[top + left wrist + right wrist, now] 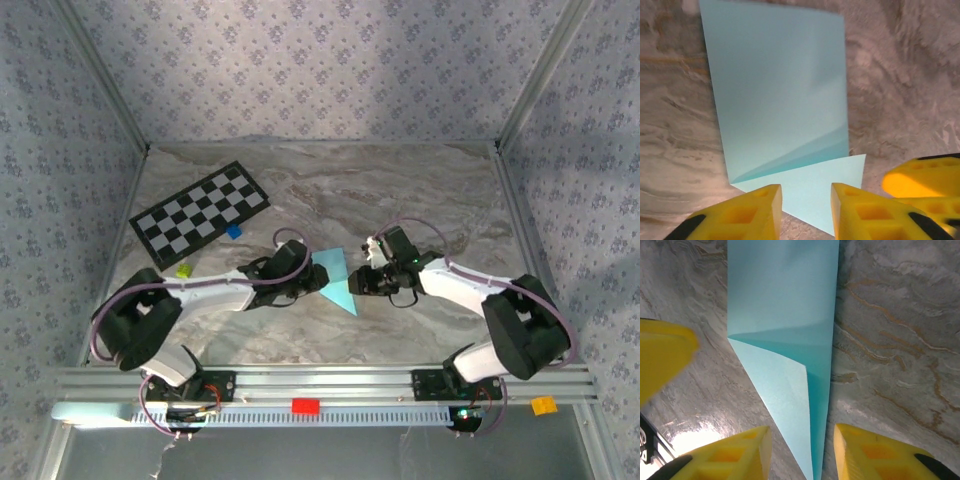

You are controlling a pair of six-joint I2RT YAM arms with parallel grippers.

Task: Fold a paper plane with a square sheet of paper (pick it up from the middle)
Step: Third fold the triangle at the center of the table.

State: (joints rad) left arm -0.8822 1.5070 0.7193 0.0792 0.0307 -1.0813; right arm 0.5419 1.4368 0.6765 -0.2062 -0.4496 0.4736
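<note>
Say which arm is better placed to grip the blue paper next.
Right, probably: the paper has its narrow end between the open fingers of the right gripper. The left gripper, also open, sits only at the folded flap's edge.

The left arm and right arm reach inward; jaws apparently parted.

Light sky-blue paper, yellow fingers, black-and-white checkerboard card, grey marbled table, purple floral-print walls

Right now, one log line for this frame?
paper: partly folded, lying on table | left gripper: open, over paper corner | right gripper: open, over pointed end
</note>
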